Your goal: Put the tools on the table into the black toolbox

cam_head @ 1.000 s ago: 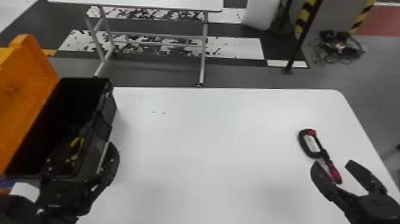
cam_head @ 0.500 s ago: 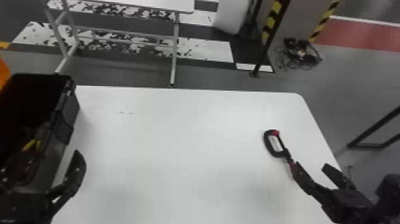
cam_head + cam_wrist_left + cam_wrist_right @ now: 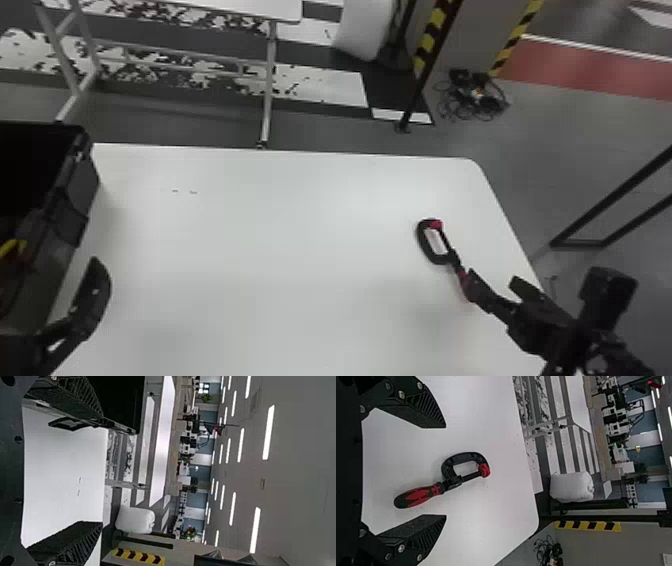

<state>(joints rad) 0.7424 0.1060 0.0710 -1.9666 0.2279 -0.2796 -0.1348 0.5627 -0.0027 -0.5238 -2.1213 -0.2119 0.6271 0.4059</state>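
Observation:
At the table's right lies a black clamp [image 3: 440, 250] with a red and black handle, partly covered by my right gripper [image 3: 492, 287] in the head view. In the right wrist view the clamp [image 3: 451, 479] rests on the white surface, its handle between the parted fingers of my right gripper [image 3: 445, 471], not gripped. My left gripper [image 3: 92, 300] is beside the black toolbox [image 3: 75, 200] at the left. In the left wrist view my left gripper [image 3: 95, 475] has its fingers wide apart with nothing held. Something yellow [image 3: 12, 247] shows in the toolbox.
The white table [image 3: 280, 240] spans the middle, its right edge close by my right arm. Behind it stand another table's metal legs [image 3: 267, 90] and a dark post [image 3: 422, 75]. Cables [image 3: 472, 95] lie on the floor beyond.
The head view has turned rightward, so toolbox and clamp appear farther left. Against the clamp, my right gripper now overlaps the handle in that view. The orange lid has left the view.

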